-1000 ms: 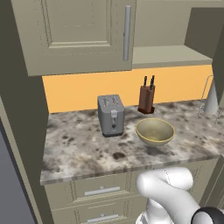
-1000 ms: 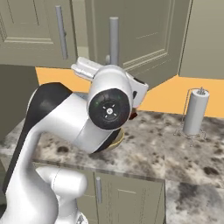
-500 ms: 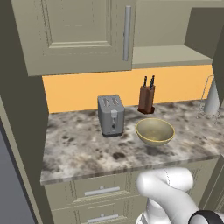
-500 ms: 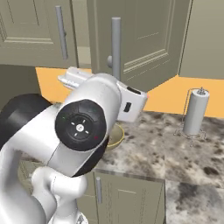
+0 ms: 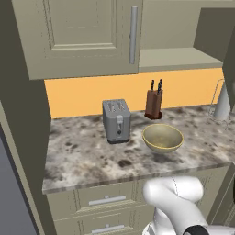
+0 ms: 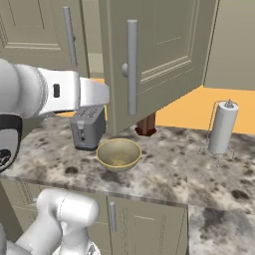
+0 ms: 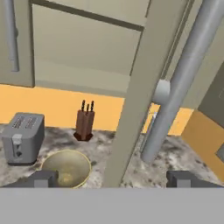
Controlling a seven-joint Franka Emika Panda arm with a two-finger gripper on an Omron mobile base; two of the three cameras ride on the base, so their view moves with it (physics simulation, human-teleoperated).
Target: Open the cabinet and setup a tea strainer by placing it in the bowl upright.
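At center frame the open-jawed gripper (image 7: pixel 112 178) faced the swung-out cabinet (image 6: pixel 154 55) door's edge, which likely risked snagging it while reaching past.

A: The counter (image 5: pixel 87 160) looks like speckled polished stone; the toaster (image 5: pixel 116 121) is brushed grey metal.

B: The cabinet (image 6: pixel 164 55) is matt painted wood, the bar handle (image 6: pixel 131 67) smooth metal, the bowl (image 6: pixel 118 154) dull ceramic, the knife block (image 5: pixel 153 103) wooden.

Left and right base views look forward-down from behind, sharing bowl (image 5: pixel 162 137), toaster (image 5: pixel 116 121), counter (image 5: pixel 82 160). Hand view sits close against open cabinet door (image 7: pixel 131 105), facing same bowl.
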